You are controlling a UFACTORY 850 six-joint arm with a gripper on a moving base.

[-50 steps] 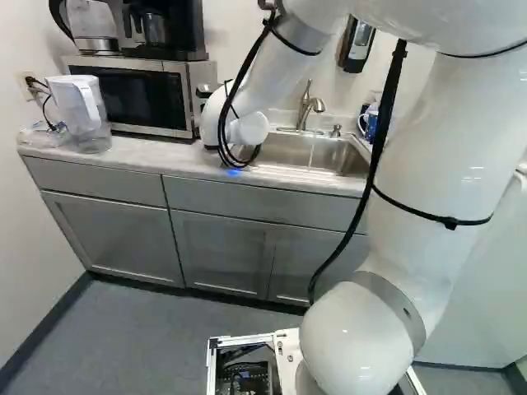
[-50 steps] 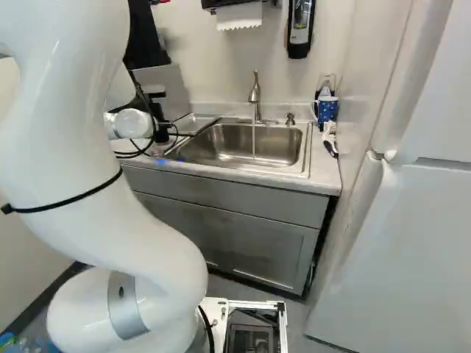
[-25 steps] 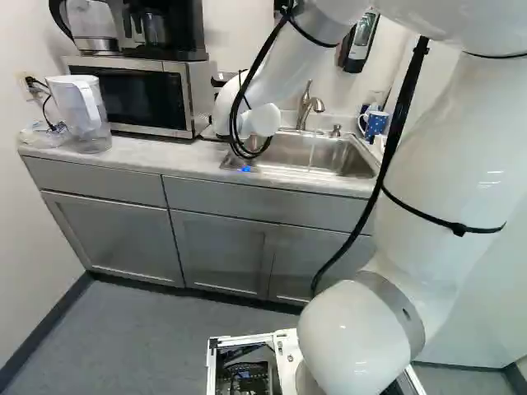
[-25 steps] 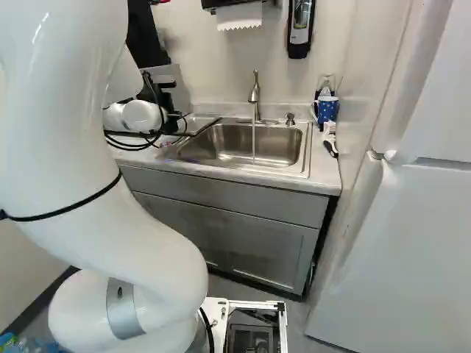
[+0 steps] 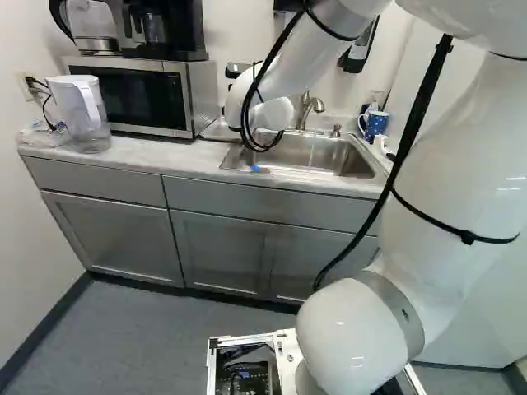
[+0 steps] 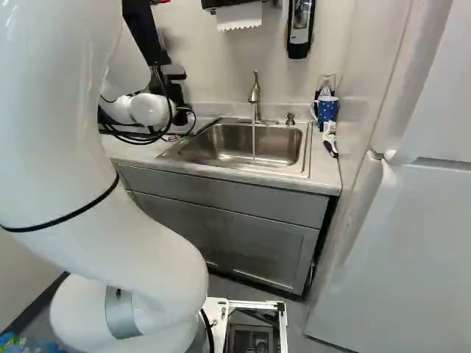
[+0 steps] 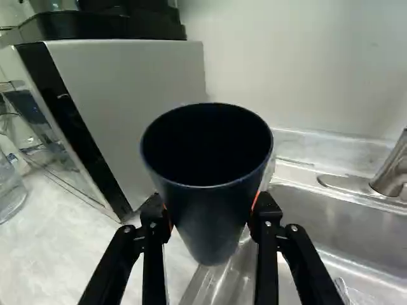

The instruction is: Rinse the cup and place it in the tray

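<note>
From left to right in the left base view, a clear pitcher (image 5: 81,115) stands on the tabletop (image 5: 156,156) beside the microwave (image 5: 132,92); next, the tool (image 6: 178,107) grips a dark cup (image 7: 210,216), mouth up, near the sink (image 5: 333,156); water runs from the faucet (image 5: 306,109); a blue dotted mug (image 5: 376,124) stands at the far right.

Inside the cup (image 7: 213,222), the bottom is lost in darkness; the orange pads (image 7: 255,201) of the gripper (image 6: 176,95) are mostly hidden. Beside the gripper, the faucet (image 7: 393,170) is cut off by the wrist view's edge.
</note>
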